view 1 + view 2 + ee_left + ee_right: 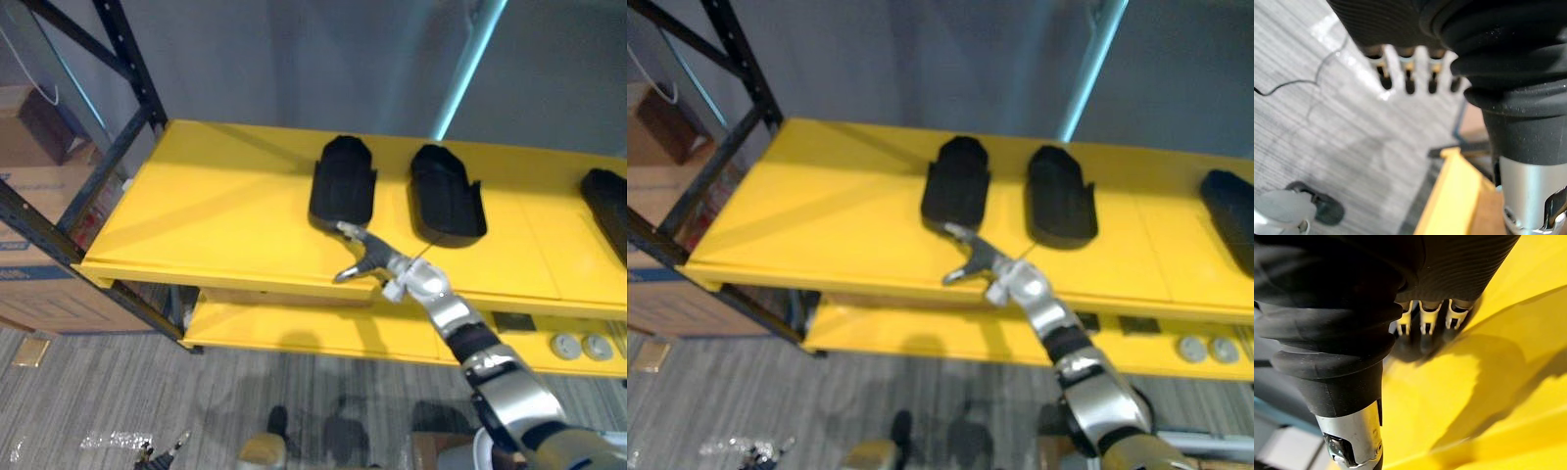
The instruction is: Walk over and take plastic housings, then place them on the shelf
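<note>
Three black plastic housings lie on the yellow shelf: one in the middle, a second just to its right, and a third cut off by the right edge. My right hand reaches over the shelf's front edge. Its fingers are straight, their tips at the near end of the middle housing, and the thumb is spread toward the shelf edge. The right wrist view shows the fingers stretched toward that dark housing. My left hand hangs over the grey floor with straight fingers, holding nothing.
A lower yellow shelf carries two round grey parts at the right. Black rack uprights frame the left end. Cardboard boxes stand beyond them. A teal pole rises behind the shelf.
</note>
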Available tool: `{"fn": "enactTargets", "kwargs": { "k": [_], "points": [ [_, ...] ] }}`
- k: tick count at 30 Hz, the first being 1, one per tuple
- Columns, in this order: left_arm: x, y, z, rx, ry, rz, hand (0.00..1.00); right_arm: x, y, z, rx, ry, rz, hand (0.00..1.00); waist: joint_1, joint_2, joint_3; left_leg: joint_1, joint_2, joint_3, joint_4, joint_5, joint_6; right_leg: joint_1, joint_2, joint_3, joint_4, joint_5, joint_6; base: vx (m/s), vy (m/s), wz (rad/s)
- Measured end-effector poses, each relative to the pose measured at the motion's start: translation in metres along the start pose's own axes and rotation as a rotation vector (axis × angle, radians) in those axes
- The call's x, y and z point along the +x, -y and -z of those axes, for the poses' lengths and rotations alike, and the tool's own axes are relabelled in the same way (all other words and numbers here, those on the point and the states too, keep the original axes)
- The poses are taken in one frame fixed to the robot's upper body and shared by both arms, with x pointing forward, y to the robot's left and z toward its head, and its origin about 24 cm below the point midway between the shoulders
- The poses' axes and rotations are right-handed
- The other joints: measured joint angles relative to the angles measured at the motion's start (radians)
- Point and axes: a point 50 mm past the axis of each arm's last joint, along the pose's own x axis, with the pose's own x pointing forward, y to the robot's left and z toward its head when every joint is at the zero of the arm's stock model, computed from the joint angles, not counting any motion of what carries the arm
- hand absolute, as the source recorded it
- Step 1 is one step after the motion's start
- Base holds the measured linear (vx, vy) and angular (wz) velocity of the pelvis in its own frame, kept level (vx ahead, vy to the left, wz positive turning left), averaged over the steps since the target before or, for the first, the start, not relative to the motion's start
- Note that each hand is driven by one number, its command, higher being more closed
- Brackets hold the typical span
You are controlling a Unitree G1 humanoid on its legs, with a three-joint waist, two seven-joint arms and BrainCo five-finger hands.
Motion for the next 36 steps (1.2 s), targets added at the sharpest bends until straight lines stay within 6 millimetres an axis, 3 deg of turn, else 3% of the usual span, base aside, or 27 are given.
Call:
{"fn": "enactTargets", "kwargs": {
  "k": [3, 5, 8, 11, 13, 15, 18, 20, 23, 28, 31, 36],
  "points": [
    [0.0, 0.0, -0.001, -0.004, 0.012, 0.002, 0.0, 0.002, 0.004, -0.044, -0.041, 0.203, -0.026, 0.0, -0.004, -0.005, -0.001, -0.008, 0.009, 0.01, 0.0, 0.0, 0.0, -0.019, 0.006, 0.013, 0.004, 0.001, 0.0, 0.01, -0.002, -0.11],
    [-0.001, -0.003, -0.001, -0.02, 0.021, -0.009, 0.0, -0.011, 0.01, -0.082, -0.047, 0.39, 0.021, 0.0, -0.006, -0.02, -0.011, -0.008, 0.019, 0.024, 0.0, -0.002, -0.004, -0.03, 0.012, 0.031, 0.008, 0.002, -0.001, 0.02, -0.014, -0.15],
    [-0.003, -0.007, 0.002, -0.043, 0.025, -0.027, 0.0, -0.036, 0.03, -0.102, -0.005, 0.499, 0.183, 0.0, -0.026, -0.036, -0.023, -0.008, 0.025, 0.03, 0.0, -0.003, -0.005, -0.036, 0.015, 0.04, 0.017, 0.003, -0.004, 0.0, -0.013, -0.11],
    [-0.008, -0.009, 0.012, -0.082, 0.012, -0.042, 0.0, -0.09, 0.057, -0.084, 0.079, 0.472, 0.554, 0.0, -0.044, -0.054, -0.05, -0.008, 0.036, 0.072, 0.0, -0.007, -0.01, -0.069, 0.021, 0.09, 0.032, 0.007, -0.012, -0.02, 0.003, -0.36],
    [-0.011, -0.009, 0.018, -0.094, 0.0, -0.05, 0.0, -0.12, 0.059, -0.064, 0.125, 0.398, 0.722, 0.0, -0.076, -0.059, -0.061, -0.006, 0.041, 0.09, 0.0, -0.008, -0.011, -0.082, 0.028, 0.109, 0.033, 0.011, -0.018, -0.06, -0.015, -0.35],
    [-0.016, -0.004, 0.028, -0.137, -0.026, -0.066, 0.0, -0.16, 0.046, -0.037, 0.22, 0.298, 0.903, 0.0, -0.121, -0.046, -0.082, -0.005, 0.049, 0.117, 0.0, -0.009, -0.012, -0.099, 0.033, 0.128, 0.037, 0.009, -0.021, -0.07, -0.015, -0.35],
    [-0.022, 0.009, 0.037, -0.152, -0.058, -0.047, 0.0, -0.187, 0.032, -0.016, 0.351, 0.231, 1.014, 0.0, -0.157, -0.014, -0.108, 0.0, 0.062, 0.147, 0.0, -0.013, -0.018, -0.121, 0.04, 0.171, 0.039, 0.007, -0.031, -0.05, -0.012, -0.43],
    [-0.023, 0.018, 0.038, -0.15, -0.061, -0.026, 0.0, -0.204, 0.016, 0.006, 0.605, 0.258, 1.124, 0.0, -0.175, 0.003, -0.117, 0.015, 0.076, 0.172, -0.001, -0.012, -0.025, -0.121, 0.048, 0.195, 0.033, 0.011, -0.035, -0.05, -0.021, -0.33],
    [-0.026, 0.027, 0.041, -0.136, -0.077, 0.002, 0.0, -0.22, -0.028, 0.033, 0.803, 0.135, 1.239, 0.0, -0.183, 0.009, -0.136, 0.029, 0.091, 0.189, -0.001, -0.011, -0.034, -0.12, 0.064, 0.205, 0.031, 0.004, -0.038, -0.05, -0.037, -0.18],
    [-0.029, 0.037, 0.046, -0.1, -0.103, 0.03, 0.0, -0.214, -0.096, 0.065, 1.054, -0.092, 1.255, 0.0, -0.191, 0.011, -0.152, 0.034, 0.099, 0.209, -0.001, -0.019, -0.033, -0.117, 0.066, 0.214, 0.033, 0.004, -0.038, -0.02, -0.009, -0.09],
    [-0.028, 0.042, 0.044, -0.041, -0.1, 0.06, 0.0, -0.207, -0.116, 0.073, 1.121, -0.167, 1.237, 0.0, -0.185, 0.015, -0.152, 0.047, 0.096, 0.245, -0.001, -0.027, -0.026, -0.117, 0.055, 0.223, 0.033, 0.004, -0.038, 0.03, 0.047, -0.2],
    [-0.025, 0.045, 0.041, 0.061, -0.102, 0.103, 0.0, -0.211, -0.122, 0.072, 1.095, -0.209, 1.264, 0.0, -0.178, 0.018, -0.161, 0.066, 0.088, 0.296, -0.001, -0.048, -0.025, -0.12, 0.047, 0.255, 0.032, 0.005, -0.038, 0.06, 0.044, -0.22]
  ]
}}
